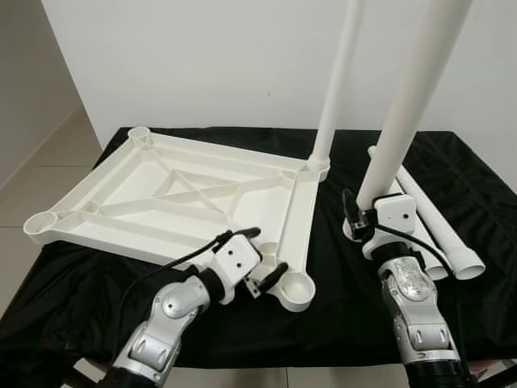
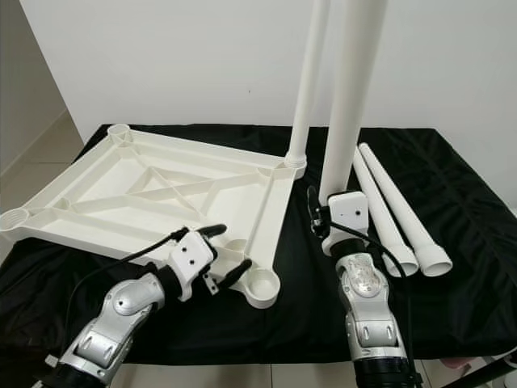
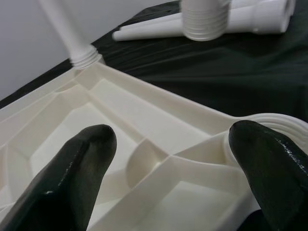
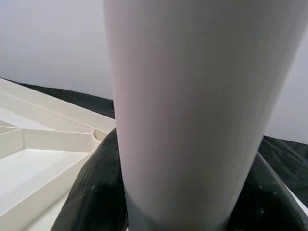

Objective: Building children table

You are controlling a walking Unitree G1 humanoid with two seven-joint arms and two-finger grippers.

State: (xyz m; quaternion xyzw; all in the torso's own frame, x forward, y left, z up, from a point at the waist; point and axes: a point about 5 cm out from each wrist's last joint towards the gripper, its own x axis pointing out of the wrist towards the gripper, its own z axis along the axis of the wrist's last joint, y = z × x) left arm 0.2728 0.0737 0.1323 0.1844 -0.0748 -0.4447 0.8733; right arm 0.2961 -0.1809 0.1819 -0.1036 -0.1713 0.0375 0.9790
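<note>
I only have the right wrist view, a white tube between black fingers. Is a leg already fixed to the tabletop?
Observer: Yes, one upright leg stands in the far right corner socket of the upside-down tabletop.
Operator: Where is the other gripper?
Observer: The left gripper is open, straddling the tabletop's near edge beside the near right socket, which has no leg.
Operator: Any spare legs?
Observer: Two spare legs lie on the black cloth, right of the held leg in the right gripper.
</note>
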